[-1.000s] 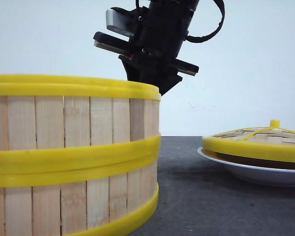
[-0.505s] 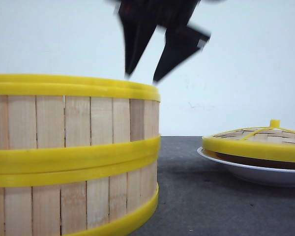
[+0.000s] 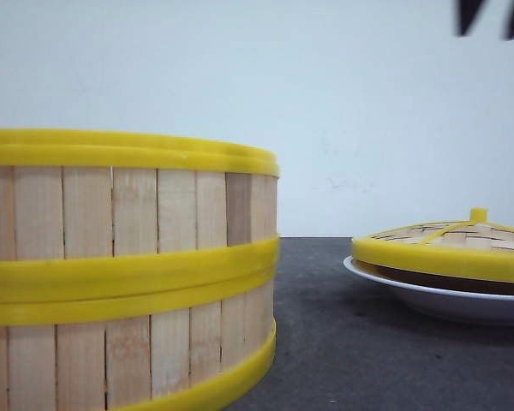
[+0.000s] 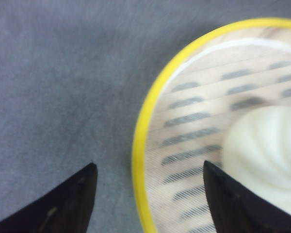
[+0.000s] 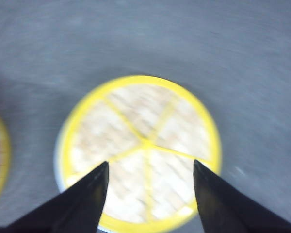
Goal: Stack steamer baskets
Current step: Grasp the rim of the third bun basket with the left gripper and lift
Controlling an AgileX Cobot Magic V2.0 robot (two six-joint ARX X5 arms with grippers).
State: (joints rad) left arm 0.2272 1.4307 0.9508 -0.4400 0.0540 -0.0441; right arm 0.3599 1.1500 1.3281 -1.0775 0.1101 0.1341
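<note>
The right gripper [image 5: 150, 167] hangs spread and empty above the lid [image 5: 140, 150], which rests on a plate [image 3: 428, 300]. The left gripper [image 4: 148, 167] is also spread and empty, hovering above the rim of a basket [image 4: 194, 136] that holds a bun [image 4: 266, 150].

In the front view two baskets [image 3: 128, 265] sit stacked, well left of the lid. The stacking looks mostly done; the next move probably takes the arms away.

Only the left wrist view shows the bun. Only the front view shows the stack's height and the plate clearly.
</note>
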